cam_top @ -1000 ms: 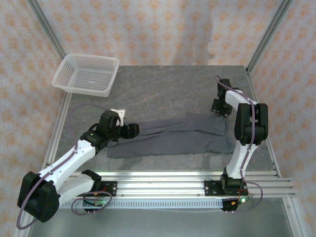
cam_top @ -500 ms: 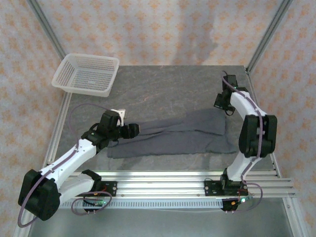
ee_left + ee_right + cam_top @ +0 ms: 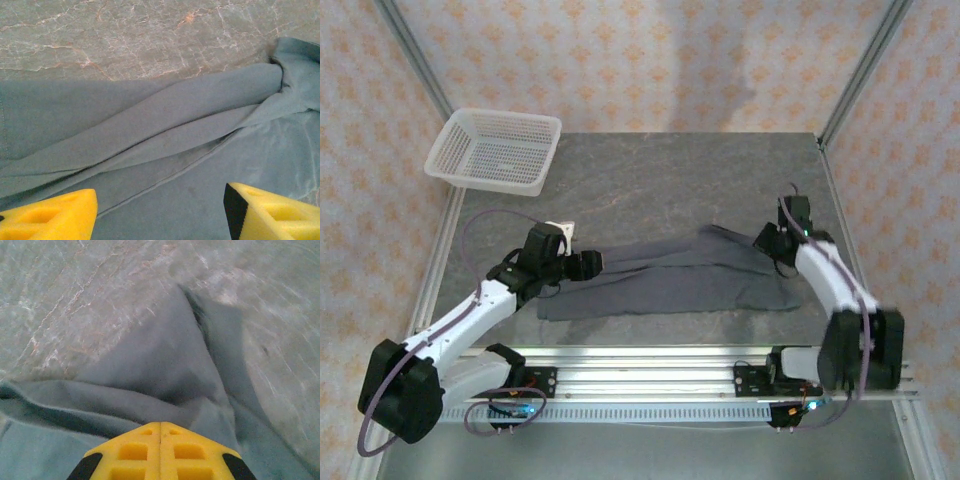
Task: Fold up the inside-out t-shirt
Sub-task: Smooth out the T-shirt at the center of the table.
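The inside-out t-shirt (image 3: 670,283) lies as a long dark slate-grey band across the near half of the table, with folds running along it (image 3: 165,115). My left gripper (image 3: 588,263) hovers open over the shirt's left end, its yellow fingertips (image 3: 50,215) wide apart with only cloth below them (image 3: 160,215). My right gripper (image 3: 776,244) is at the shirt's right end. Its yellow fingers are pressed together (image 3: 160,427), and the cloth (image 3: 165,365) rises in a ridge to their tips.
A white mesh basket (image 3: 495,150) stands at the far left corner, partly over the table's edge. Bare grey marbled tabletop (image 3: 660,180) stretches behind the shirt. Metal rails (image 3: 650,365) run along the near edge between the arm bases.
My right arm has swung toward the near edge, bringing its shut gripper up over the shirt's right end. The shirt's upper right corner now shows a new fold. The left arm stays put.
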### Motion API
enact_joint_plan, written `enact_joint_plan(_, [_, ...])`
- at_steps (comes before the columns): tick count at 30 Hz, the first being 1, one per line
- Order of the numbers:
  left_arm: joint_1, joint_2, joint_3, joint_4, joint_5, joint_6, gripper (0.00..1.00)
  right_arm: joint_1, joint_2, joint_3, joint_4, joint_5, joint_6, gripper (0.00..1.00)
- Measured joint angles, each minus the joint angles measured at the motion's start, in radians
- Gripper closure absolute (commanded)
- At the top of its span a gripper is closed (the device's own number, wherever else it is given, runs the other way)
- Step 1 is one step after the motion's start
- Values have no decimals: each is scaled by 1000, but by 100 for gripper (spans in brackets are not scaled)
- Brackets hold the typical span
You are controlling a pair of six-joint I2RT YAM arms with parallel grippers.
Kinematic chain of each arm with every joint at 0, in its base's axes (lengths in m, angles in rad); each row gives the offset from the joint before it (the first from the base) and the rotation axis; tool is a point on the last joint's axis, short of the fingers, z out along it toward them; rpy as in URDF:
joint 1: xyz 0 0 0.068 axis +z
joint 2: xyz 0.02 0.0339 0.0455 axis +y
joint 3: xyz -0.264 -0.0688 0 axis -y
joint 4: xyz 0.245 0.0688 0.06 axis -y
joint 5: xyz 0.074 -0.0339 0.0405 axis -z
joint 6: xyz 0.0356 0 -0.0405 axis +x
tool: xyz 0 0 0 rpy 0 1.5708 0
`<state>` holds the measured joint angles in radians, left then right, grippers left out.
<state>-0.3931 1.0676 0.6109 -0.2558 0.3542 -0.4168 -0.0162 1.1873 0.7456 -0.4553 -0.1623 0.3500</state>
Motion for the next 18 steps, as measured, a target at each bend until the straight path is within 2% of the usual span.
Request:
enact_joint_plan(3, [0, 23, 11, 1, 0, 0, 31, 2, -357, -202, 15, 47, 93, 100])
enact_joint_plan(4, [0, 27, 11, 6, 0, 0, 31, 2, -490, -268, 18, 60, 127, 96])
enact_joint_plan(7, [0, 39, 12, 18, 0, 0, 32, 3, -716, -371, -10, 87, 203, 69])
enact_joint_plan(10, [0, 68, 17, 37, 0, -1, 32, 2, -836, -396, -30, 115, 255, 58])
enact_joint_plan(12, [0, 82, 17, 46, 0, -1, 32, 2, -851, -397, 22, 118, 273, 57])
enact_joint_plan(14, [-1, 89, 17, 46, 0, -1, 32, 2, -800, -394, 104, 100, 277, 57])
enact_joint_plan(15, [-3, 89, 17, 46, 0, -1, 32, 1, -744, -384, 143, 79, 275, 57])
enact_joint_plan(18, [-6, 84, 17, 47, 0, -1, 32, 10, -419, -274, 225, -40, 250, 62])
